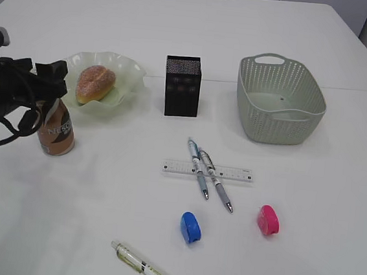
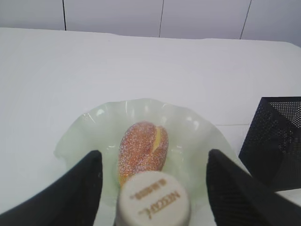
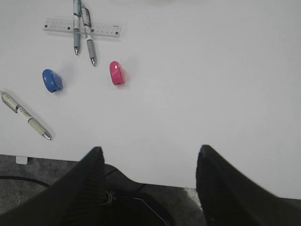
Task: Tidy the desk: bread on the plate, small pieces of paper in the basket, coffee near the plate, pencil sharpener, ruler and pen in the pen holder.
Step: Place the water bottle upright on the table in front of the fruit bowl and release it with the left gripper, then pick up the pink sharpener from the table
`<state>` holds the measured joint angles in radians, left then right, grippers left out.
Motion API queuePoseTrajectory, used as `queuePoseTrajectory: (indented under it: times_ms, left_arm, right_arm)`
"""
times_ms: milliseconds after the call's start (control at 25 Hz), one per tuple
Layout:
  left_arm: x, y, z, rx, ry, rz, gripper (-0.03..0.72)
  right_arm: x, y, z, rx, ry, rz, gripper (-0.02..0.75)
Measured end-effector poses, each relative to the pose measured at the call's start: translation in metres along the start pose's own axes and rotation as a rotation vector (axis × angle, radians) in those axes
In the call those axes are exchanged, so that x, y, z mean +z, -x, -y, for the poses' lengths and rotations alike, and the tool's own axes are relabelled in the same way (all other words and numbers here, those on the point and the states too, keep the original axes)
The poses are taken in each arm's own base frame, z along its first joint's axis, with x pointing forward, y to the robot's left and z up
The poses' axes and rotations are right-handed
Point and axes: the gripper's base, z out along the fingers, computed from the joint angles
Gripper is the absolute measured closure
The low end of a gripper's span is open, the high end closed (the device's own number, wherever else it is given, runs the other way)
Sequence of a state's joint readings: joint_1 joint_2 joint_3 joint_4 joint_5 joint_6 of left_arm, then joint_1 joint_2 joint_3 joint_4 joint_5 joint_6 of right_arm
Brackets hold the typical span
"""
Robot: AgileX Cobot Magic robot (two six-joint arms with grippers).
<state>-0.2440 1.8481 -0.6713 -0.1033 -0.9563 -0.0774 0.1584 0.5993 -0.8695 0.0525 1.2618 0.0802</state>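
Two steps look done: bread (image 1: 96, 83) lies on the plate (image 1: 130, 67), and the coffee (image 1: 57, 132) stands just beside it between your left gripper's (image 2: 153, 188) spread jaws. Lift clear, then go for the ruler (image 1: 209, 172); your right gripper (image 3: 149, 183) hangs spread, empty.

Left arm (image 1: 9, 91): matte black housing, blocky angular parts, looped black cables hanging off it, pale grey piece at top. Both grippers' fingers (image 2: 75, 188) (image 3: 91, 183): broad, black, tapered, with finely dotted textured pads.

White table (image 1: 332, 217) – bare wall panels (image 2: 202, 19) behind; dark floor (image 3: 28, 188) below
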Motion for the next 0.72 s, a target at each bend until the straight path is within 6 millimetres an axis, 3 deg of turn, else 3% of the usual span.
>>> queuePoseTrajectory:
  times_ms: [440, 720]
  left_arm:
    - [-0.015, 0.037, 0.005, 0.045, -0.011, 0.028, 0.185]
    - [-0.039, 0.069, 0.009, 0.054, -0.023, -0.034, 0.19]
  right_arm:
    - [0.0, 0.0, 0.0, 0.0, 0.0, 0.0, 0.258]
    - [0.0, 0.0, 0.0, 0.0, 0.0, -0.002, 0.258]
